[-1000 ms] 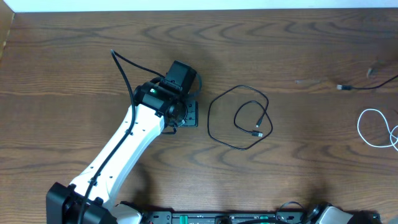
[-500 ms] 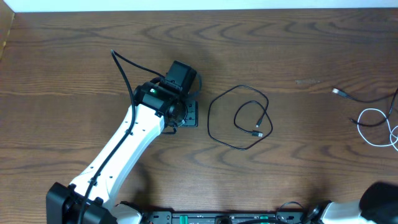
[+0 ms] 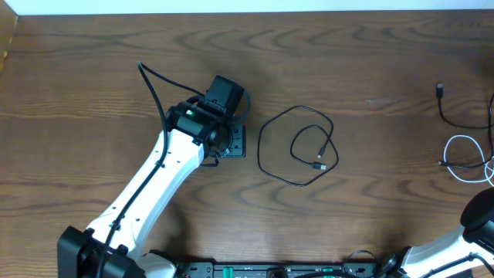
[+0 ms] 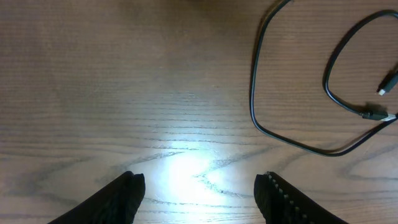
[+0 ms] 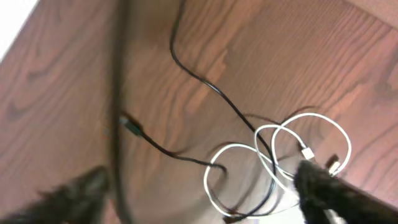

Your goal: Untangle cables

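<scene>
One black cable (image 3: 260,150) lies alone in a loose double loop at mid-table, both plug ends inside it. It shows at the upper right of the left wrist view as the same black cable (image 4: 254,93). My left gripper (image 3: 229,143) hovers just left of it, jaws open over bare wood, with nothing at the left gripper (image 4: 200,183). At the right edge, a second black cable (image 3: 444,112) crosses a white cable (image 3: 461,137). My right gripper (image 5: 202,177) is open above that tangle, where the black cable lies over the white cable.
The table is dark wood (image 3: 93,69), with its far edge along the top of the overhead view. My left arm (image 3: 154,181) slants up from the lower left. Part of my right arm (image 3: 482,224) shows at the lower right corner.
The right black cable's plug end has swung right and toward the far edge. My right arm has come into view at the lower right, and its gripper now stands open. The left arm is still.
</scene>
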{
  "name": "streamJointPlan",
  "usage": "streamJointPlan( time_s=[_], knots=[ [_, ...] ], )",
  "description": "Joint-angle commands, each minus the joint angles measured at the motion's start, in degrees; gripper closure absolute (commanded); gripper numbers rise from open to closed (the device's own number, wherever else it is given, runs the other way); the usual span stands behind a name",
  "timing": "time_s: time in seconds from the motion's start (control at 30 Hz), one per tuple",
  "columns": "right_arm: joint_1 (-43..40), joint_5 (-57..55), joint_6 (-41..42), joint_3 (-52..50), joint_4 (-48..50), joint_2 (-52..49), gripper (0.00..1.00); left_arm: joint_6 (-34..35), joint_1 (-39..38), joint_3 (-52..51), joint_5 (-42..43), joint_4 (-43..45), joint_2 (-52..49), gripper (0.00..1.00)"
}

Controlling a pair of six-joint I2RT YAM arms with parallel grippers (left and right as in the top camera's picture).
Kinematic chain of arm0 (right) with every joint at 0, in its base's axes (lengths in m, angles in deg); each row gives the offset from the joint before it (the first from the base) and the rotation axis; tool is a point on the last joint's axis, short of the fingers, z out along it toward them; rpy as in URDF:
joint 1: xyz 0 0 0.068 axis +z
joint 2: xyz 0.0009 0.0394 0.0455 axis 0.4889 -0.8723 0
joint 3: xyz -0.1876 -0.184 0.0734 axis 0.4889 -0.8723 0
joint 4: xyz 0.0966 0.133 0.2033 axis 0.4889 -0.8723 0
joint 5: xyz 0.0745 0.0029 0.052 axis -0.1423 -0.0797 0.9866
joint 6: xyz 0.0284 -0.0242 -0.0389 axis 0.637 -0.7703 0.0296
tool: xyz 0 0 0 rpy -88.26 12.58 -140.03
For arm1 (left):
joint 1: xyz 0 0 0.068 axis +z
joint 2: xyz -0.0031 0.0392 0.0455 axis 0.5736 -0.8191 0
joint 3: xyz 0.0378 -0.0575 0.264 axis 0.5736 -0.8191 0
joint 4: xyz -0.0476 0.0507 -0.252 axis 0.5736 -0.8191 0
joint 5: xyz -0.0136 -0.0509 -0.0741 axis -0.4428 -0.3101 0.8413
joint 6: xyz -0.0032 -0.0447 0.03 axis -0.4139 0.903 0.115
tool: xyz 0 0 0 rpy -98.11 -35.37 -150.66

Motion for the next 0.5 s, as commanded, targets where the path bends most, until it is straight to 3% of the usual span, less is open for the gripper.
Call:
streamJointPlan(
  time_s=[0.0,0.1,0.27,0.47],
  knots=[
    [-0.07,2.67,-1.4,0.5,-1.33,-0.02,0.01,0.52,0.24,0.26,-0.33,-0.2,0.13,0.37],
    [-0.02,9.92,-4.42,0.5,-3.19,0.0,0.01,0.52,0.24,0.26,-0.33,-0.2,0.13,0.37],
    [-0.02,11.8,-5.05,0.5,-8.2,0.04,0.01,0.52,0.24,0.26,-0.33,-0.31,0.13,0.37],
    [0.39,24.37,-15.43,0.5,-13.9,0.04,0.01,0.52,0.24,0.26,-0.33,-0.33,0.13,0.37]
  ],
)
